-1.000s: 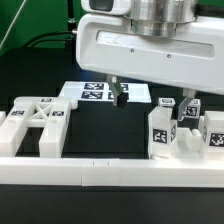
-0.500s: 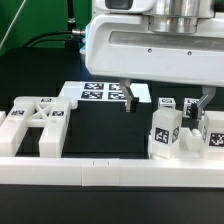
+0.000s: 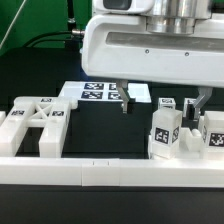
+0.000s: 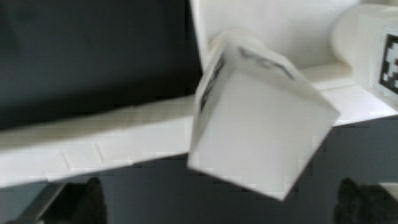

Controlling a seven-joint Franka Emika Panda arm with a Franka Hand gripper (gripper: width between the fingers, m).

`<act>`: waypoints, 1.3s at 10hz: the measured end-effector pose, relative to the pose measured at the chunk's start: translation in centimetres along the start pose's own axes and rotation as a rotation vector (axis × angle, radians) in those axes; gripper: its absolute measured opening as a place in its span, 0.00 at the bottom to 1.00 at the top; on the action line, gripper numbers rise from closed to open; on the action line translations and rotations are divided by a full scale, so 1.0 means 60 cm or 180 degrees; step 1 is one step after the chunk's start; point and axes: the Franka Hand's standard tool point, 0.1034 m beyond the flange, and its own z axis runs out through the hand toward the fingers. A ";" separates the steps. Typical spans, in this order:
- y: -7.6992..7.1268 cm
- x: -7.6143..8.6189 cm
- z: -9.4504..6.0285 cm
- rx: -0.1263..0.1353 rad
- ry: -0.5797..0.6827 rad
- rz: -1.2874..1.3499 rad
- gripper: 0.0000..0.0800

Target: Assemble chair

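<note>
Fingers hang spread wide over the table, pinching nothing. 1 finger is just in front of the marker board, by its near edge. The other is off to the exterior view's right of the board, above a cluster of chair blocks. In the wrist view both dark fingers stand apart, with a tilted white block below and between them; no contact shows. That block is probably 1 of the cluster. The X-braced frame lies well to the exterior view's left of the board, nearer the camera, beside the rail.

These parts look like hard, light plastic: stiff, smooth-faced, likely a little slippery, and not fragile. A light block can tip or skid if 1 finger meets it first, so it should be centred between the fingers. The best hold is probably across 2 flat, parallel side faces, low enough that it does not pivot, and away from the slanted face.
</note>
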 end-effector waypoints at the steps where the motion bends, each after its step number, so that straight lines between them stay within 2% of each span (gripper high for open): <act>1: 0.002 0.001 0.000 -0.0005 0.0001 0.0044 0.81; 3: 0.003 0.001 0.000 -0.0008 0.0001 0.0066 0.81; 7: 0.000 0.000 0.000 -0.0002 -0.0001 0.1336 0.81; 10: 0.000 -0.001 0.001 0.0001 0.0005 0.1481 0.81; 11: -0.004 -0.009 0.006 0.0045 0.0070 0.1724 0.81; 13: -0.017 -0.023 0.014 0.0038 0.0053 0.2078 0.81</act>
